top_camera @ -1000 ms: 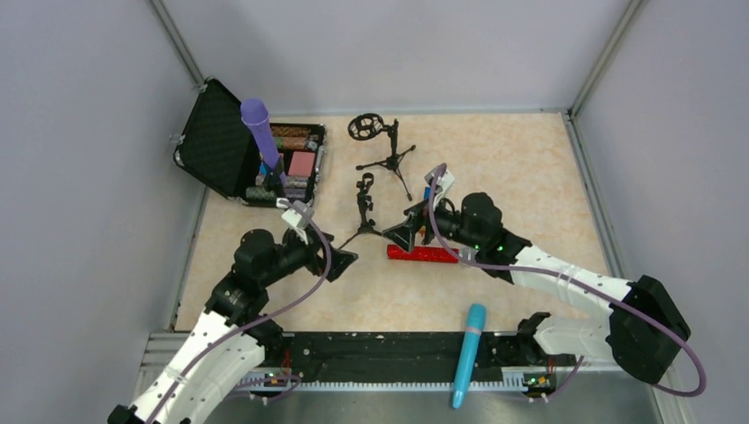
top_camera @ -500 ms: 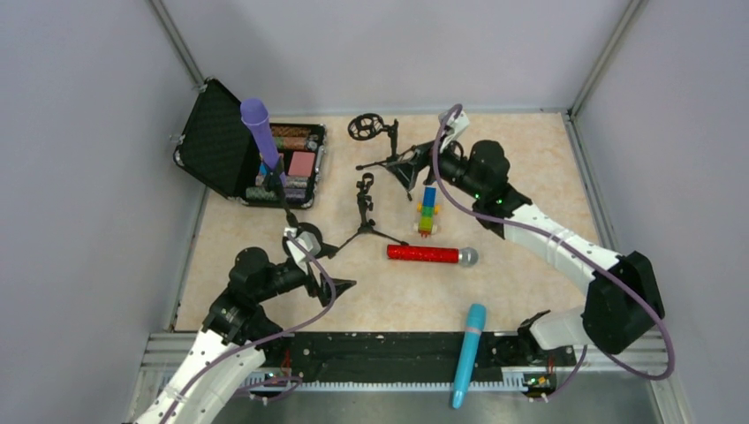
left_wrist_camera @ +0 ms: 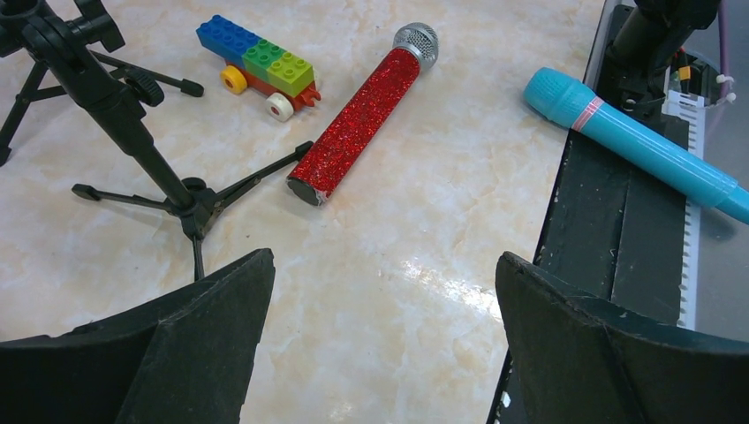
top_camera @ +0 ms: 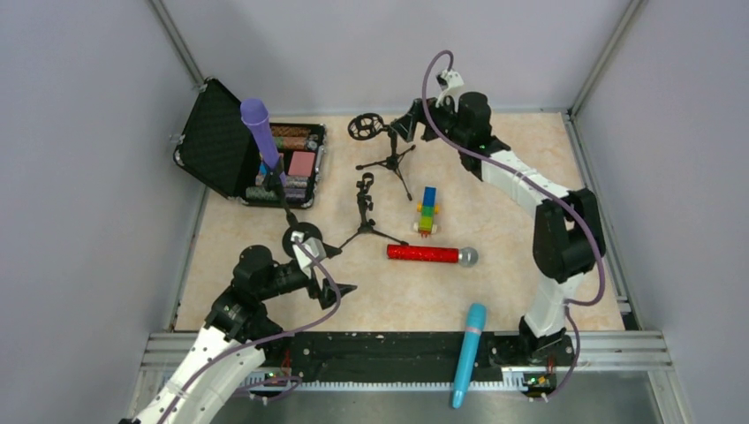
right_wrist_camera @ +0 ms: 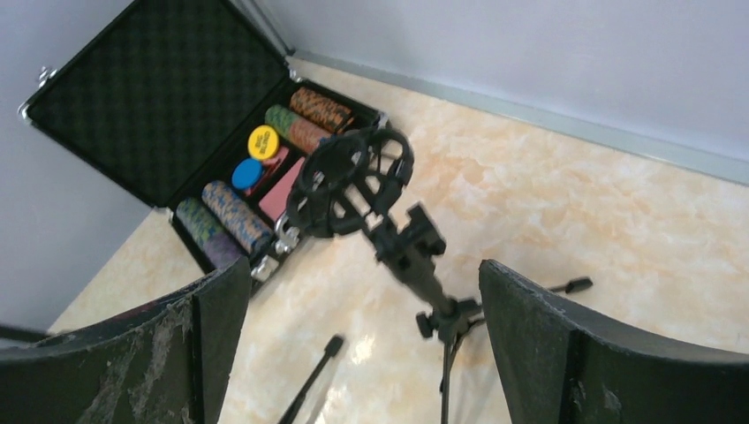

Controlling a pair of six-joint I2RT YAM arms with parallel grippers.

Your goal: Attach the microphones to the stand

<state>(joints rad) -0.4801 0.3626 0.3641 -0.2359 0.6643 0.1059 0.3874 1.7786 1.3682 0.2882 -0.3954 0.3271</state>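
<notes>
Nearest to us, the cyan-blue microphone (top_camera: 468, 353) is lying across the black rail (top_camera: 380, 346) at the table's near edge, right of the middle, its head pointing away from us. The left gripper (top_camera: 334, 270) is hovering over the near-left part of the table (top_camera: 503, 194), its fingers (left_wrist_camera: 212, 336) spread wide and holding nothing.

Just beyond it, the glittery red microphone (top_camera: 431, 255) is lying flat near the middle of the table, its silver ball head pointing to the right edge. Its butt end is lying just beside a leg of the nearer tripod stand (top_camera: 365, 212), whose clip is standing empty. A multicoloured block toy (top_camera: 428, 210) is sitting just behind the red microphone.

Farther back, the second stand (top_camera: 386, 150), with a ring mount, is also carrying nothing. The right gripper (top_camera: 408, 124) is reaching over it near the far edge, released and wide; from the wrist view the stand's arm is showing between the fingers (right_wrist_camera: 565, 353), though we cannot tell whether they are touching it.

At the far-left corner, the purple microphone (top_camera: 261, 141) is rising tilted on a thin black stand in front of an open case (top_camera: 216, 141) of chips.
</notes>
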